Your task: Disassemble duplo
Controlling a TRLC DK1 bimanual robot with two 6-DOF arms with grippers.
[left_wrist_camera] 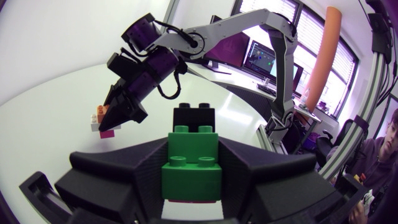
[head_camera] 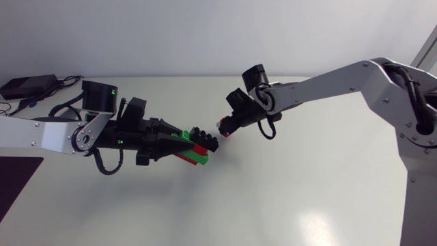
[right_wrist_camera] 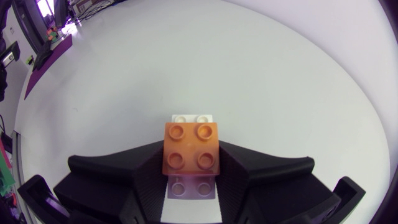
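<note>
White tabletop [head_camera: 287, 198] fills the head view, with both arms meeting above its middle. The left gripper [head_camera: 179, 141] comes in from the left edge, its fingers pinching a stack of Duplo: a red brick [head_camera: 196, 157] lowest, a green and a red brick [head_camera: 199, 148] in between and a black brick [head_camera: 205, 137] on top, all jutting out past the fingertips. The right gripper [head_camera: 227, 126] reaches in from the right edge, just beside the black brick but apart from it. A small piece of orange shows at its tip; from here I cannot tell how its fingers stand.

In the left wrist view, the two wedge fingers [left_wrist_camera: 249, 171] press on the green brick [left_wrist_camera: 191, 171] from both sides, and the black brick [left_wrist_camera: 194, 116] sits ahead of it. Beyond them the right gripper [left_wrist_camera: 118, 118] hangs tilted over the tabletop with an orange brick [left_wrist_camera: 99, 112], a white brick [left_wrist_camera: 94, 124] and a purple brick [left_wrist_camera: 107, 132] at its tip.

In the right wrist view, the right gripper's fingers [right_wrist_camera: 143, 174] clamp the orange brick [right_wrist_camera: 191, 150] from two sides. The white brick [right_wrist_camera: 193, 117] pokes out ahead of it, and the purple brick [right_wrist_camera: 191, 188] lies behind it between the fingers.
</note>
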